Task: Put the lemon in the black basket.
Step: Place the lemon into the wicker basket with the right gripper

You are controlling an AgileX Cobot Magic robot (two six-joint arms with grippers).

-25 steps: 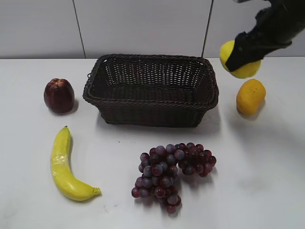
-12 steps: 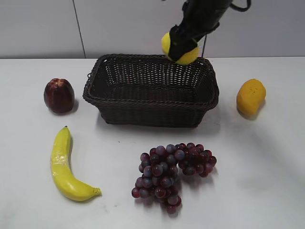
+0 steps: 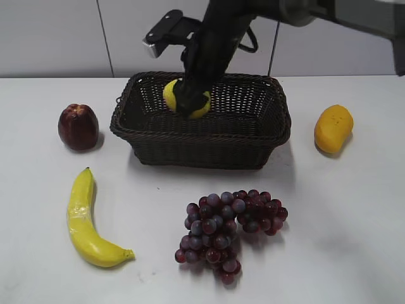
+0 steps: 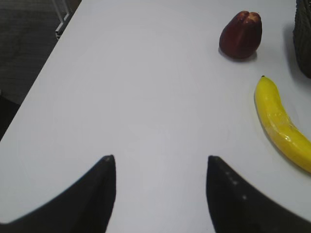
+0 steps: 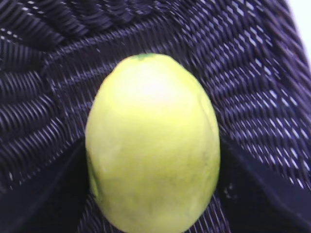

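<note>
White tabletop around it, the black basket (image 3: 201, 120) sits under the right gripper (image 3: 188, 101) clamping the lemon (image 3: 185, 99); lower further before releasing, left gripper (image 4: 160, 167) idling spread.

The wicker basket (image 3: 201, 120) sat at the back middle of the counter (image 3: 354, 240). An apple (image 3: 78, 126) and banana (image 3: 88, 221) lay left, grapes (image 3: 228, 231) in front, a mango (image 3: 333, 128) right.
</note>
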